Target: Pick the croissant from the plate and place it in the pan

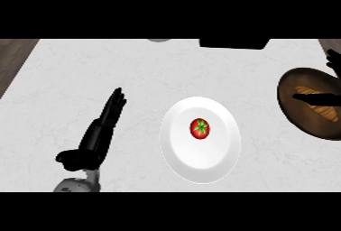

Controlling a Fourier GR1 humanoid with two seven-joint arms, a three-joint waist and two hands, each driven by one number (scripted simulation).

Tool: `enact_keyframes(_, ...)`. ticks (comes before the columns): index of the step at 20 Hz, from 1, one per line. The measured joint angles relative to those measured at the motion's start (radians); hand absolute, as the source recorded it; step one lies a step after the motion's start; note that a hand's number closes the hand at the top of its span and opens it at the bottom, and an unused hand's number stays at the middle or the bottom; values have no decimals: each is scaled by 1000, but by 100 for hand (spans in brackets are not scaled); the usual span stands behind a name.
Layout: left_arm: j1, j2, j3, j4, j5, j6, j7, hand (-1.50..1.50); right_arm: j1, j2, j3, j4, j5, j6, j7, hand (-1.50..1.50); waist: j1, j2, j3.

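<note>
The croissant (324,111) lies inside the brown pan (297,121) at the right edge of the head view. My right hand (317,98) comes in from the right, its thumb stretched just over the croissant and its fingers well apart from it near the upper right corner. The hand is open and largely cut off by the frame. The white plate (200,159) sits mid-counter and carries only a red tomato (200,128). My left hand (100,131) rests open at the left of the plate, fingers pointing away from me.
A dark boxy object (234,43) stands at the counter's far edge, and a small grey item (158,40) shows beside it. The white counter ends at dark wood along the left side (13,58).
</note>
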Motion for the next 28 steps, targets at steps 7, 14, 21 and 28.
enact_keyframes(7,23,8,8,-6,2,-5,-12,0,48,-108,-91,52,-106,244,-64,-150,-16,-6,-1)
enact_keyframes(14,29,10,18,-16,10,-7,-7,0,138,-201,-97,63,-134,499,-111,-150,-26,-9,0)
enact_keyframes(21,31,8,20,-22,3,-1,1,0,230,-215,-68,17,-136,531,-155,-150,-35,-13,0)
enact_keyframes(28,20,9,24,-33,3,1,29,0,306,-215,-35,-19,-136,510,-205,-150,-37,-15,0)
